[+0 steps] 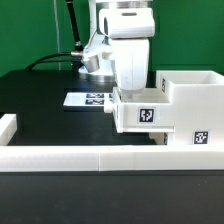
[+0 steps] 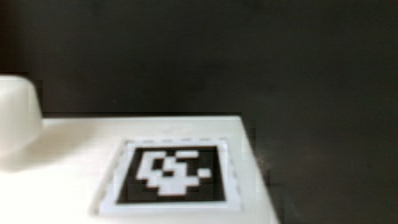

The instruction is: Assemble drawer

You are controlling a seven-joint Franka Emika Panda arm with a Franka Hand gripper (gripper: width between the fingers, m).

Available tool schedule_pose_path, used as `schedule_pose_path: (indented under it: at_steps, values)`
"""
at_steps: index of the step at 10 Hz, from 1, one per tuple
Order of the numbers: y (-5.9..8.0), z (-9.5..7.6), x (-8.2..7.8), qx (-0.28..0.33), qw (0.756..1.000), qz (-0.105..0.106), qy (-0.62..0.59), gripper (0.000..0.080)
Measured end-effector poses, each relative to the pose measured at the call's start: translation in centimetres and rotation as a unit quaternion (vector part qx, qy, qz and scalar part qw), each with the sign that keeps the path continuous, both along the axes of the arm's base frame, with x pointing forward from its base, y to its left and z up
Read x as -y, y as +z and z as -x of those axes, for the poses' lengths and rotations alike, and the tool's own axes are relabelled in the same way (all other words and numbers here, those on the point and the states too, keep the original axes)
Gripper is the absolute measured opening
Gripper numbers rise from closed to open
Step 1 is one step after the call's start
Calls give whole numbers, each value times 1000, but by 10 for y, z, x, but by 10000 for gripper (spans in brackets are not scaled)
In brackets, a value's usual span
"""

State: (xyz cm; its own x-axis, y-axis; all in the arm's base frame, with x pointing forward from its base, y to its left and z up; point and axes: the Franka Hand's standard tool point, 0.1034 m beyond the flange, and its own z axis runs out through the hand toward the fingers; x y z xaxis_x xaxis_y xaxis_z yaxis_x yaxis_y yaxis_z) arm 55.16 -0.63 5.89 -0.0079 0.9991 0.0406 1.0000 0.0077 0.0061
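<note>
Gripper (image 1: 128, 88) above one tray (image 1: 140, 113), one housing (image 1: 192, 105).

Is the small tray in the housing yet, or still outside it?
Partly in: the tray sticks out of the housing, its tagged front still clear of it.

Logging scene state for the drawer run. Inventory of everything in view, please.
Drawer housing: 1, white, tagged, on the exterior view's right of the table.
Drawer tray: 1, white, tagged front, directly below the gripper, against the housing.
Marker board: 1, white with black tags, flat on the table behind.
Wall segments: several, white, low, along the table's near edge and the exterior view's left.
Table: 1, black.
Gripper: 1, white, at the tray; fingers hidden.
</note>
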Motion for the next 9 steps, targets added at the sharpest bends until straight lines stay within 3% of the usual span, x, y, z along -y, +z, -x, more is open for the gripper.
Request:
schedule_pose_path:
  at_steps: [9]
  values:
    - [-5, 6, -1, 0, 1000, -1, 0, 44]
